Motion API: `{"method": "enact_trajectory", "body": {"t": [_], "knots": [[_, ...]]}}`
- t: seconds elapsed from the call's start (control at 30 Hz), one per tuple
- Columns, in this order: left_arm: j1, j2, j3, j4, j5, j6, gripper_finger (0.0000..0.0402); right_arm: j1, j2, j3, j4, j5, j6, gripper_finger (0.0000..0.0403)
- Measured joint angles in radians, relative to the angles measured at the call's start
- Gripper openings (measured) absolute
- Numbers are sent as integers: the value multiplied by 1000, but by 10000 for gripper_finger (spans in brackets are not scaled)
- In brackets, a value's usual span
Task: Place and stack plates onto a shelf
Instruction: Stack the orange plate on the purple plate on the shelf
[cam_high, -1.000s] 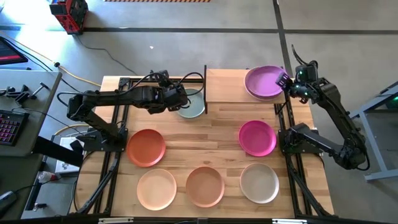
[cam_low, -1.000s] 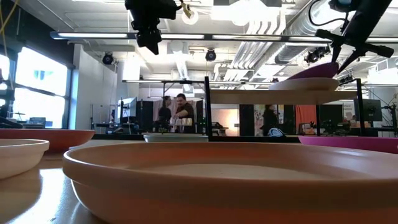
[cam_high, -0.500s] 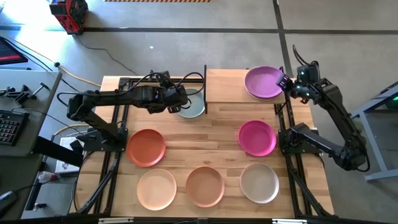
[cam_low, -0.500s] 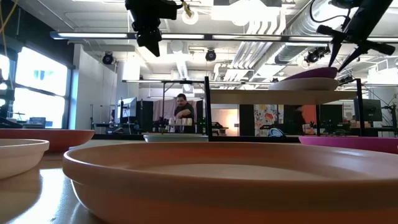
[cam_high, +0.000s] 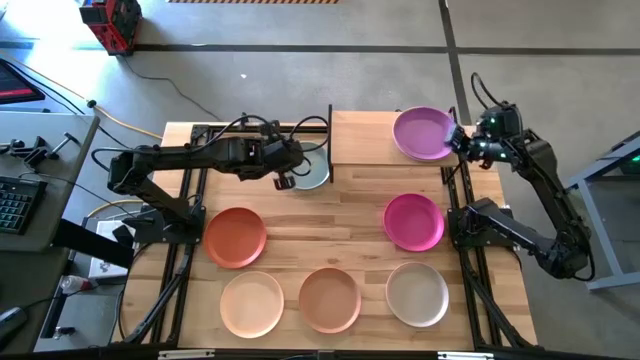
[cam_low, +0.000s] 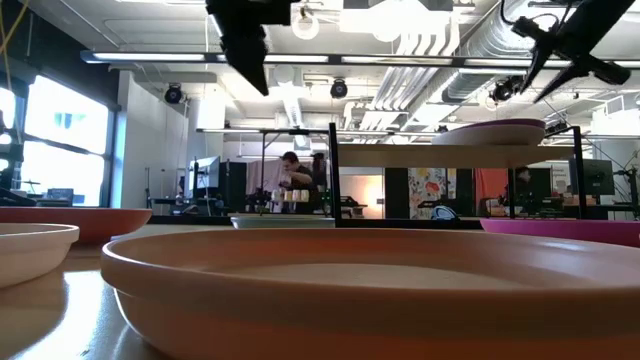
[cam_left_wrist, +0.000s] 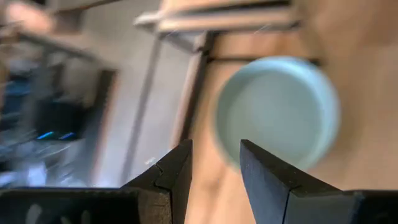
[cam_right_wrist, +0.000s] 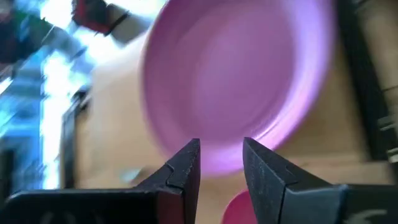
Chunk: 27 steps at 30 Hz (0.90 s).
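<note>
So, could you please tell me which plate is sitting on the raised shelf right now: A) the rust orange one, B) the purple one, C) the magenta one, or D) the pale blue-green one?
B: the purple plate lies on the shelf, beside the right claw; the other colours named are on the tabletop.

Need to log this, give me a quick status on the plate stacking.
Right gripper open, empty, beside purple plate on shelf. Left gripper open, empty, above blue-green plate. Six plates on table waiting. Nothing in the way.
</note>
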Motion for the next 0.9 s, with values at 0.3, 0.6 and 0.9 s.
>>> {"method": "enact_trajectory", "body": {"t": [0.3,0.6,0.9], "knots": [[-2,0,0,108,250,-23,122,91,-4,0,-3,-368,-5,99],[-14,0,0,87,390,-189,122,384,-29,0,4,-310,150,99],[-78,0,0,15,531,-353,122,732,-16,0,112,-61,306,99]]}}
